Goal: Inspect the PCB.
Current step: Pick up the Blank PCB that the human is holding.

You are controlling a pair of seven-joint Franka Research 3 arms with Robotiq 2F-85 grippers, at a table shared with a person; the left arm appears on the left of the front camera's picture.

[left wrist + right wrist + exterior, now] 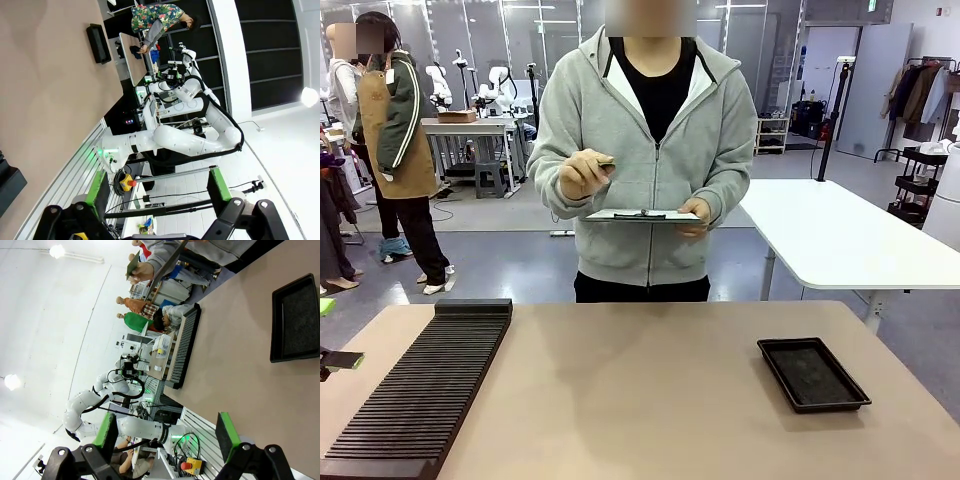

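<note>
Across the table a person in a grey hoodie holds the PCB edge-on in a bare hand at chest height. In the right wrist view the PCB is a small dark green board pinched in that hand. The person's other hand carries a clipboard flat under it. My left gripper is open, holds nothing and hangs off the table's near left edge; one of its green fingertips pokes in at the front view's left border. My right gripper is open too, holds nothing and is well back from the table.
A long black slotted rack lies along the left side of the tan table. A shallow black tray sits at the right. A white table stands behind on the right, and another person stands far left.
</note>
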